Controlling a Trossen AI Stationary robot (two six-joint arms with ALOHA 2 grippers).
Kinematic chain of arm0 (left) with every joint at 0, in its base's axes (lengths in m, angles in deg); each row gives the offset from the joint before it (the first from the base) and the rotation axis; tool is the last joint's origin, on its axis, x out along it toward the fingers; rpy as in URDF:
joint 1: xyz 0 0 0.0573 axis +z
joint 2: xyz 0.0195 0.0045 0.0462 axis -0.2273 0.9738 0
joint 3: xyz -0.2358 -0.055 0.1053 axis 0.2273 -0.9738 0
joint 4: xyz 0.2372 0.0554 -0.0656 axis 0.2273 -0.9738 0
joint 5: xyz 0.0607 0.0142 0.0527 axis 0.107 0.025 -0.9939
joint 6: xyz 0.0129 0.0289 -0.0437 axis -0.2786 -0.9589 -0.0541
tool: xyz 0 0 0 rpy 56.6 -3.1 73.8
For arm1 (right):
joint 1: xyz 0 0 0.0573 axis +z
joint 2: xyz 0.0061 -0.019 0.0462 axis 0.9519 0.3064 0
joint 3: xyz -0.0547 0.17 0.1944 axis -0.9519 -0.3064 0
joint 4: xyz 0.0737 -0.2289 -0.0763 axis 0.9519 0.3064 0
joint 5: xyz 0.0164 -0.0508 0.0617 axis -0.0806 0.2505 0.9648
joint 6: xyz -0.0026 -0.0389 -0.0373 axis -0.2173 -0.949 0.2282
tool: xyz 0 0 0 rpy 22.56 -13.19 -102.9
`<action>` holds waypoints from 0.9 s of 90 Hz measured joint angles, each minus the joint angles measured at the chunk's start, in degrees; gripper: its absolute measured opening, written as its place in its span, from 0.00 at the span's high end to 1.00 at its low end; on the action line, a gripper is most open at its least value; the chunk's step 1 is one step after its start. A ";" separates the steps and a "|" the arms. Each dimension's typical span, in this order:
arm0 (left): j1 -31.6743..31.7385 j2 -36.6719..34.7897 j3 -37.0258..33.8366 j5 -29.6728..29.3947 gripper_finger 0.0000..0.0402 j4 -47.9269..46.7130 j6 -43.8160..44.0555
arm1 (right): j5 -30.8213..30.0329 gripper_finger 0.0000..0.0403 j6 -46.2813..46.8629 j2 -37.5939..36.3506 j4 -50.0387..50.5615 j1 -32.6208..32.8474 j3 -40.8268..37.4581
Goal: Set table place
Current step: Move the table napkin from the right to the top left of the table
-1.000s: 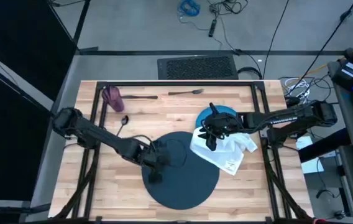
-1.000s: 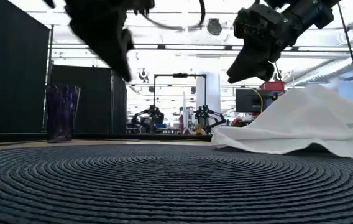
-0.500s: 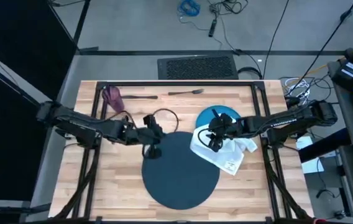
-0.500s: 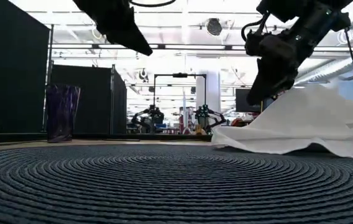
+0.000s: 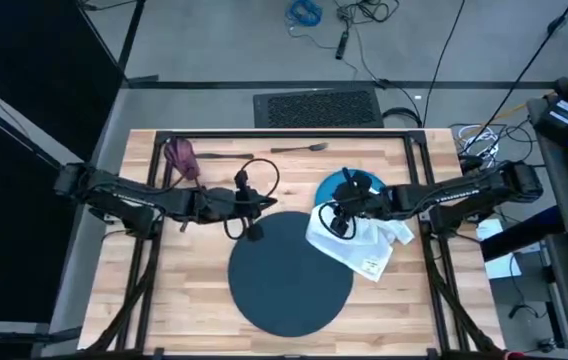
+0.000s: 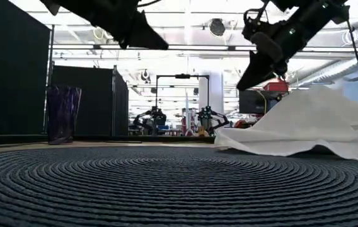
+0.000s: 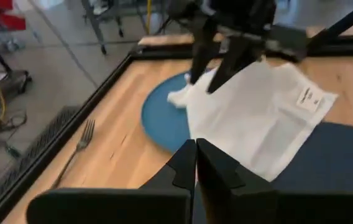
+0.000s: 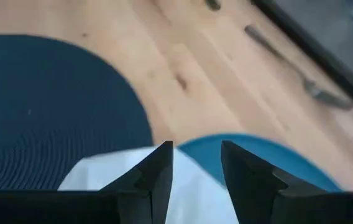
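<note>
In the high view, the table (image 5: 194, 270) fills the middle of the frame. The dark blue mat (image 5: 290, 272) is seen at lower centre, the bright blue plate (image 5: 349, 182) right of centre, and the white napkin (image 5: 362, 242) is spread over the plate's lower edge and onto the mat's right rim. The purple cup (image 5: 178, 156) is standing upright at upper left, with the knife (image 5: 226, 156) just right of it and the fork (image 5: 299, 148) farther right along the top edge. The left gripper (image 5: 251, 232) is held at the mat's upper left edge; the right gripper (image 5: 336, 220) is poised over the napkin where it meets the plate.

In the low view, the mat (image 6: 166, 183) covers the lower half, the napkin (image 6: 305, 126) is heaped at right, and the cup (image 6: 63, 115) is seen at left. The right gripper (image 6: 249, 72) is held in the air at upper right, above the napkin, and dark parts of the left arm are seen at upper left.

In the left wrist view, the left gripper (image 7: 196, 163) is shown with its fingers pressed together, holding nothing. The plate (image 7: 164, 118), napkin (image 7: 257, 118) and fork (image 7: 77, 149) are seen beyond, with the right gripper (image 7: 215, 68) above the napkin's edge.

In the right wrist view, the right gripper (image 8: 196, 163) is shown with its fingers parted and nothing between them, above napkin (image 8: 189, 186), plate (image 8: 282, 163) and mat (image 8: 46, 112).
</note>
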 joint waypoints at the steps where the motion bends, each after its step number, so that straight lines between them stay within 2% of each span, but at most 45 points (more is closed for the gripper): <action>1: 0.00 -0.07 0.00 0.05 1.00 0.00 -0.15 | -0.10 0.69 -0.12 -0.06 0.56 0.00 0.24; 12: -0.04 -0.26 0.00 0.16 1.00 -0.76 -3.11 | -2.74 0.69 0.87 -1.23 10.59 0.07 3.36; 24: -0.04 -2.43 -0.03 -0.33 1.00 -6.16 -3.44 | -4.27 0.71 4.60 -3.92 21.92 0.22 5.18; 32: -0.27 -6.54 -1.03 -2.28 1.00 -8.76 -3.17 | -5.95 0.72 6.24 -7.02 26.55 2.00 5.18; 38: -0.57 -10.66 -2.88 -2.71 1.00 -7.27 -3.42 | -10.90 0.72 6.28 -10.14 27.30 4.65 5.16; 52: -0.58 -21.50 -8.77 -2.90 1.00 -2.27 -3.58 | -21.67 0.73 4.73 -19.65 25.28 14.54 4.82; 63: -0.47 -26.86 -13.92 -2.70 1.00 3.75 -5.91 | -27.39 0.73 0.96 -27.30 18.72 22.44 -0.37; 81: 0.08 -29.38 -18.15 1.94 1.00 14.60 -10.72 | -28.57 0.73 -6.15 -36.41 2.05 27.62 -13.34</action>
